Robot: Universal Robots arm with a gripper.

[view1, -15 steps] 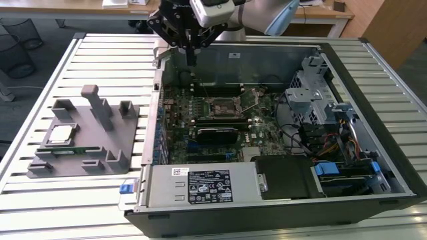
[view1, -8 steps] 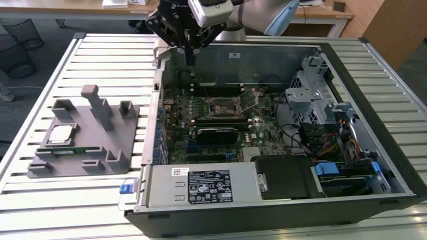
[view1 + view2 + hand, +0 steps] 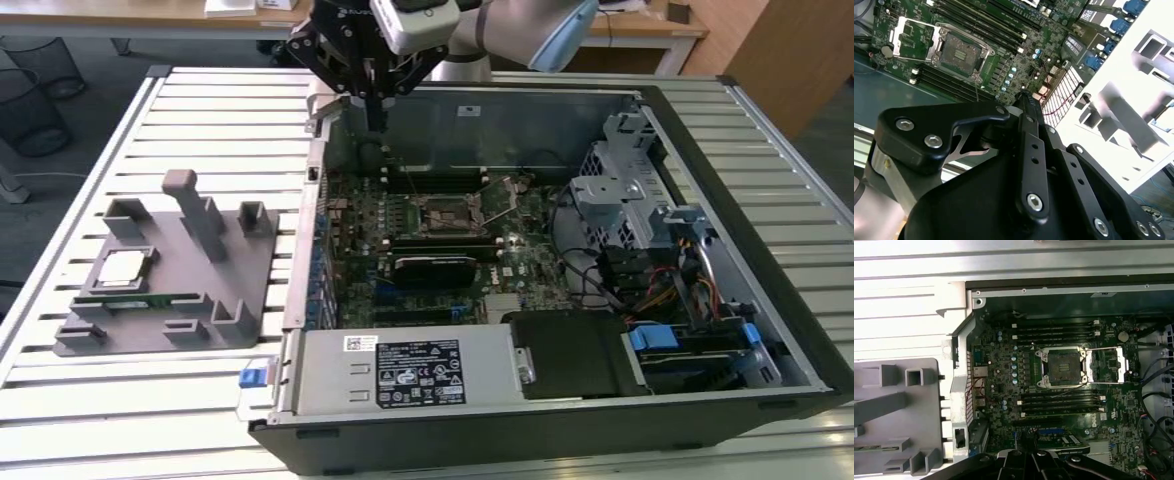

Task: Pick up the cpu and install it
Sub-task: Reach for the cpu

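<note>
In the exterior view the cpu [image 3: 123, 268] is lying silver side up in the grey fixture [image 3: 174, 335], at about nine o'clock from the open computer case [image 3: 534, 420] — not yet picked up. Further in, the motherboard's socket [image 3: 447, 208] is sitting empty, its retention frame [image 3: 1110, 348] swung open in the first wrist view. Farthest, at eleven o'clock from the socket, the gripper [image 3: 378, 122] is hovering over the case's rim, jaws pressed together on nothing — well apart from the cpu.

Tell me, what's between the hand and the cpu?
In the exterior view, the case wall and the holder's tall post stand between the hand and the cpu.
</note>
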